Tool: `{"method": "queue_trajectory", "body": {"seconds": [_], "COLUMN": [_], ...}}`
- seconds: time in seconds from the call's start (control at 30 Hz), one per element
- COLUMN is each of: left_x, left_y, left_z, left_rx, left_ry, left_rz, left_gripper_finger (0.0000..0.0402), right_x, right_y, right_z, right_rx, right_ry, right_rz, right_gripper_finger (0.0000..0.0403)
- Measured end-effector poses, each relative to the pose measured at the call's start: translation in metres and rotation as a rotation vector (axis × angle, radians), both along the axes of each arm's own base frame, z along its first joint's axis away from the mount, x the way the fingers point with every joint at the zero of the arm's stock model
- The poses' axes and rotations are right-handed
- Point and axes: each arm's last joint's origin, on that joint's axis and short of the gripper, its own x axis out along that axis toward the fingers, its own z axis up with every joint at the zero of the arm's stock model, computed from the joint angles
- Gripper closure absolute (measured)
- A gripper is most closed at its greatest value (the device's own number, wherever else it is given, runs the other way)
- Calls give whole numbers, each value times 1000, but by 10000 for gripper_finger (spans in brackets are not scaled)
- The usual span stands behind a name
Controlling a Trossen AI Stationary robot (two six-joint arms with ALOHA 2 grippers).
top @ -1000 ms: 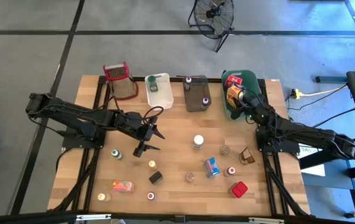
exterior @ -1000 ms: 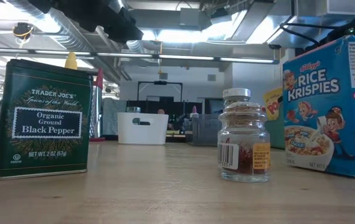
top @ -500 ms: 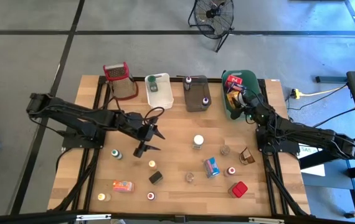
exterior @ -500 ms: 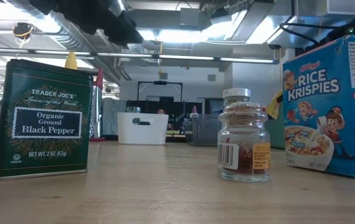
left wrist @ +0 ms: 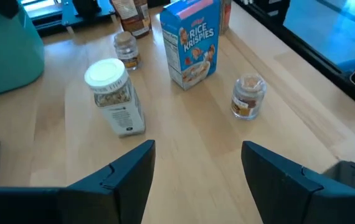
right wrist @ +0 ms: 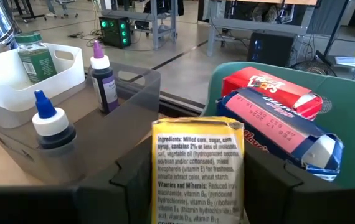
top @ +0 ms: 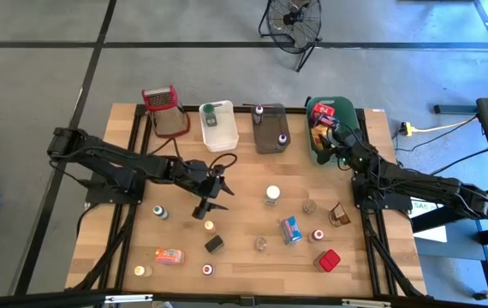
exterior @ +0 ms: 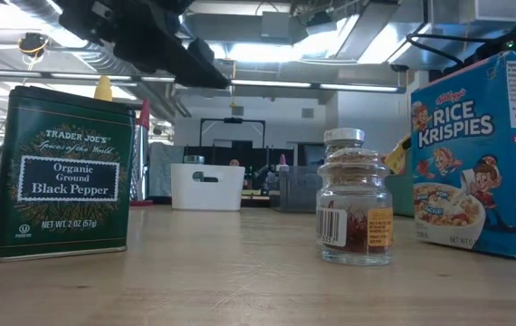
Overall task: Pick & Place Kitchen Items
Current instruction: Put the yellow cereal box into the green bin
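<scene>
My left gripper [top: 217,194] hangs open over the middle of the table, nothing between its fingers [left wrist: 196,149]. To its right stand a white-capped spice bottle [top: 272,194] [left wrist: 114,96], a blue Rice Krispies box [top: 290,228] [left wrist: 192,42] and a small glass jar [left wrist: 248,96]. My right gripper [top: 327,139] reaches into the green tub [top: 349,111] at the far right. Its fingers stand on either side of a yellow box [right wrist: 196,162] that stands upright in the tub beside a red box [right wrist: 271,87] and a blue-and-pink box [right wrist: 277,124]. My right gripper's fingers [right wrist: 134,180] flank the lower part of the yellow box [right wrist: 165,186], coming at it level from the table's near right. Whether they touch it, I cannot tell. The box's foot is out of the picture.
A red-topped grater [top: 163,107], a white tub [top: 218,126] and a grey tub [top: 270,130] line the far edge. Several small items lie near the front, among them a black pepper tin [exterior: 63,172], an orange tin [top: 169,255] and a red box [top: 328,259].
My left gripper has moved toward the table's right edge and down, nearer the white-capped bottle, staying open. The yellow box at my right gripper has sunk lower into the green tub; in the low view only its top corner shows now.
</scene>
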Motion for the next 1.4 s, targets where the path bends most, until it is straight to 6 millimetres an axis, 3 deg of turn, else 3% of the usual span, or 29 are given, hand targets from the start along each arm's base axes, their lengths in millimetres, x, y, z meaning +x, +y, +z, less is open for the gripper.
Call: {"method": "queue_trajectory", "body": {"seconds": [0.83,1.4], "left_x": [3,3], "left_y": [0,0], "left_z": [-5,-5], "left_rx": [-6,11], "left_ry": [20,16], "left_rz": [3,-8], "left_gripper_finger": [167,169], "right_x": [0,5], "right_y": [-3,-14], "right_z": [11,9], "right_rx": [-148,-135], "right_ry": [5,-6], "right_rz": [-1,-6], "right_gripper_finger": [205,205]}}
